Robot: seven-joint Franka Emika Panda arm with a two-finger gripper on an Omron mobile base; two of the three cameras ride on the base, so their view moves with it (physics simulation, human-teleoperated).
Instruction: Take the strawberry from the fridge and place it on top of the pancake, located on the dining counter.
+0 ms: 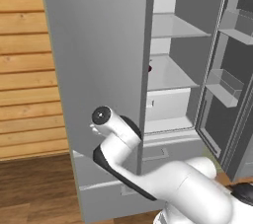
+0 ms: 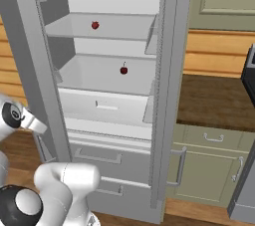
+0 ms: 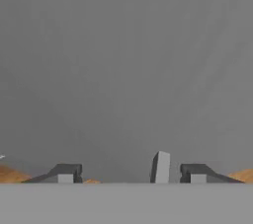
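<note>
Fridge (image 2: 164, 95) doors open | end effector (image 3: 128, 172) spread, empty, facing grey door | strawberry (image 2: 95, 25) upper shelf | risk: grabbing cherry (image 2: 124, 70) instead, or clipping door.

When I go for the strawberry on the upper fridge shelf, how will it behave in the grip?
The strawberry looks tiny and rounded, so it is probably very light and may roll on the flat shelf if nudged. It likely bruises under a hard squeeze. It sits alone, so nothing nearby would block it.

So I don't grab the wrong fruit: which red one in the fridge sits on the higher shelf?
The strawberry, stemless, on the upper shelf; the cherry sits one shelf lower.
</note>
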